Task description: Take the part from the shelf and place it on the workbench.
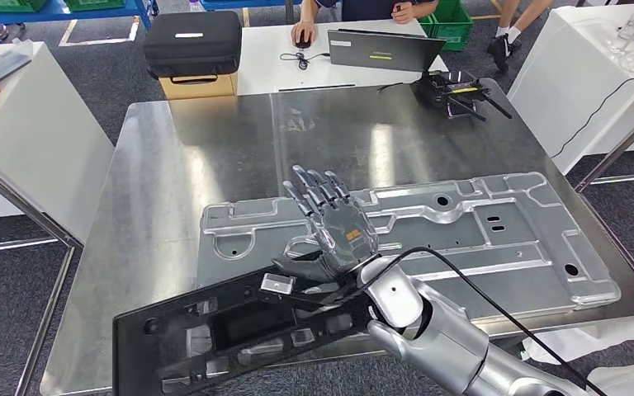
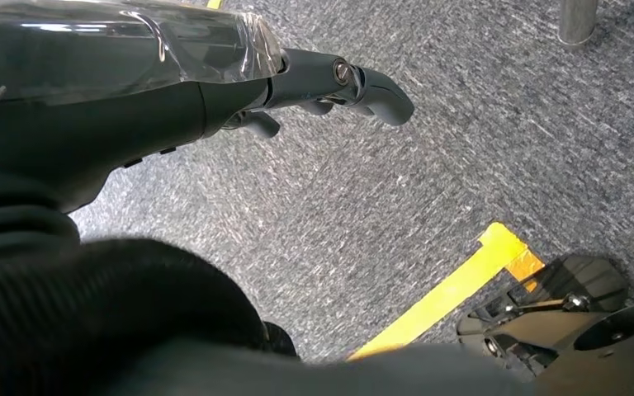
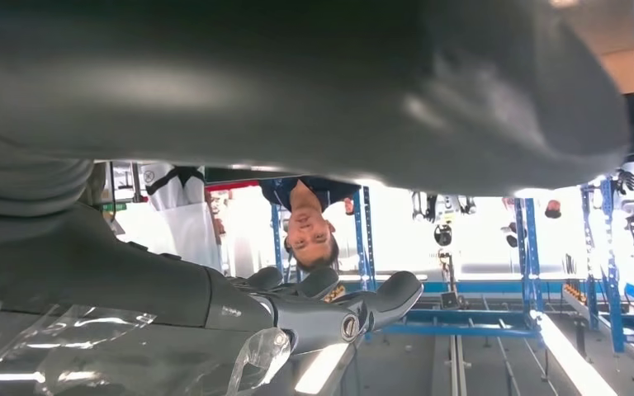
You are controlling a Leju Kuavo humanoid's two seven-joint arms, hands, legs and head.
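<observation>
Part [image 1: 239, 326]: black flat panel, tilted, at the near edge of the workbench [image 1: 215, 157], overhanging toward the robot. Right hand [image 1: 330, 227] is palm-down over it and the far end of the panel sits directly under the palm and wrist. Fingers [image 1: 318, 191] extended forward and apart, and they reach past the panel, above a silver stamped plate [image 1: 495, 239]. Thumb appears to rest on the panel's top edge; cannot tell whether the hand actually clamps it. Black cable [image 1: 470, 285] runs along the right forearm, behind the wrist.

Right wrist view: thumb [image 3: 380, 301] and darker fingers stretched out, nothing between them there.

Left hand [image 2: 330, 87]: hanging beside the body over grey carpet [image 2: 462, 140], fingers slightly curled, holding nothing. Yellow floor tape [image 2: 454, 289] below it.

Silver stamped plate lies flat on the workbench, under the fingers and stretching left and right of the hand; the panel's far edge overlaps its near edge.

Beyond the fingertips: bare steel, then a small black device [image 1: 454, 89] with antennas at the far right corner. Further out, a white table [image 1: 272, 58] with a black case [image 1: 192, 43], a laptop [image 1: 384, 49], a mouse [image 1: 302, 38] under a person's hand [image 1: 303, 31]. Green crate [image 1: 450, 25] behind.
</observation>
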